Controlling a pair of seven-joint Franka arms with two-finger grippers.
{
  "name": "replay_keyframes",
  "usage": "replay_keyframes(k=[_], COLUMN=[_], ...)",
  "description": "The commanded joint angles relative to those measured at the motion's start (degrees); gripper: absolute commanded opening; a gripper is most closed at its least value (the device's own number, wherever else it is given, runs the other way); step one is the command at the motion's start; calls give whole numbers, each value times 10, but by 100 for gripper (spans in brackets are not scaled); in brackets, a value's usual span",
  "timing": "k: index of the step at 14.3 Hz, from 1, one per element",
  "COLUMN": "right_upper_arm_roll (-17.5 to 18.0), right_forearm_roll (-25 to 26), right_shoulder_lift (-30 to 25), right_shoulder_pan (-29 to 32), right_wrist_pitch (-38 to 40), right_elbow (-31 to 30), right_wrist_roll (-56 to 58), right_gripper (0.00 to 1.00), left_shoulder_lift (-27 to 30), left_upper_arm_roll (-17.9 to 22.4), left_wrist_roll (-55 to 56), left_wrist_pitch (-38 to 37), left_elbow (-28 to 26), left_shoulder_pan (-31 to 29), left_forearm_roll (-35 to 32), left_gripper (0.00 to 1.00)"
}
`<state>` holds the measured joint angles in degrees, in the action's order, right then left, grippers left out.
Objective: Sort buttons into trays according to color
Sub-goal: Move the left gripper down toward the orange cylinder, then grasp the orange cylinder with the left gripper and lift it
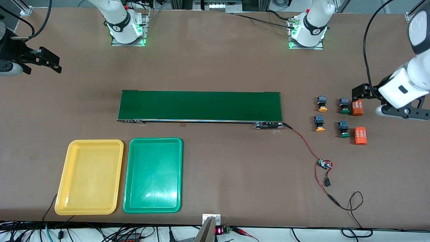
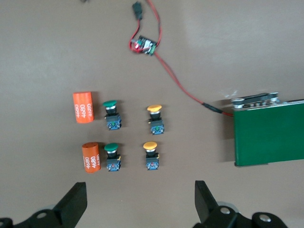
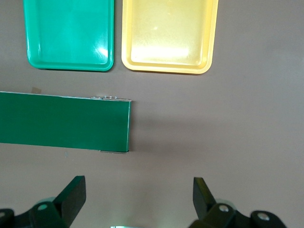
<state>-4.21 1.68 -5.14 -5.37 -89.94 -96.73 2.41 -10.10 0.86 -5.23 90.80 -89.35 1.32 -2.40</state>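
Altogether four buttons sit on the desk off the left arm's end of the long dark-green belt (image 1: 200, 106), which serves as the landmark. Two have yellow-orange caps: one yellow button (image 1: 322, 104) and a second yellow button (image 1: 319, 123) nearer the front camera, both in the column closest to the belt. Two have green caps: one green button (image 1: 344, 106) and a second green button (image 1: 344, 129), in the next column away from the belt. All four lie on their sides, long axes running crosswise to the belt's length, caps pointing toward the front camera.

Two orange cylinders follow, one orange cylinder (image 1: 357, 108) just beside the first green button, another orange cylinder (image 1: 360, 135) beside the second.

Two trays lie nearer the front camera than the belt, toward the right arm's end: the yellow tray (image 1: 60, 188) and the green tray (image 1: 179, 174), side by side, long axes crosswise to the belt.

From the belt's end a red-black wire (image 1: 304, 141) leads to a small circuit board (image 1: 324, 164).

Its fingers spread apart and holding nothing, the left gripper (image 1: 364, 92) hovers over the desk just past the cylinders. Likewise spread and holding nothing, the right gripper (image 1: 50, 65) waits well off the belt's other end.
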Motion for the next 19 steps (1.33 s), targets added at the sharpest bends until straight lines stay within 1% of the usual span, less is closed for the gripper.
replay_keyframes(k=[1,3,4,5,7,9,13,17,19], right_upper_arm_roll=[1,1,1,1,1,1,1,1,1], right_forearm_roll=[2,2,2,2,2,2,2,2,2], right_shoulder_lift=[-8,-8,-8,-8,-8,-8,-8,-8,-8], right_shoulder_pan=[3,3,3,3,3,3,3,3,4], right_wrist_pitch=[-9,-11,-11,-11,-11,-11,-11,-11,-13], right_elbow=[-10,-10,-10,-10,-10,-10,-10,-10,-10], right_wrist_roll=[8,8,8,8,8,8,8,8,8], right_gripper=[100,100,100,100,100,100,100,100,100], left_shoulder_lift=[-53,-74,-76,-76,-77,-79,-110,-142,-163], left_upper_arm_roll=[-2,-2,-2,-2,-2,-2,-2,-2,-2], left_wrist_roll=[-8,-8,-9,-23,-71,-94,-120,-131,-155], left_wrist_pitch=[-6,24,50,89,187,270,426,552,611], left_elbow=[18,10,-6,-30,-77,-120,-179,-235,-253], left_shoulder_pan=[-45,-48,-48,-53,-76,-95,-117,-143,-161], left_forearm_roll=[-16,-56,-77,-84,-84,-85,-85,-85,-85], left_gripper=[100,100,100,100,100,100,100,100,100])
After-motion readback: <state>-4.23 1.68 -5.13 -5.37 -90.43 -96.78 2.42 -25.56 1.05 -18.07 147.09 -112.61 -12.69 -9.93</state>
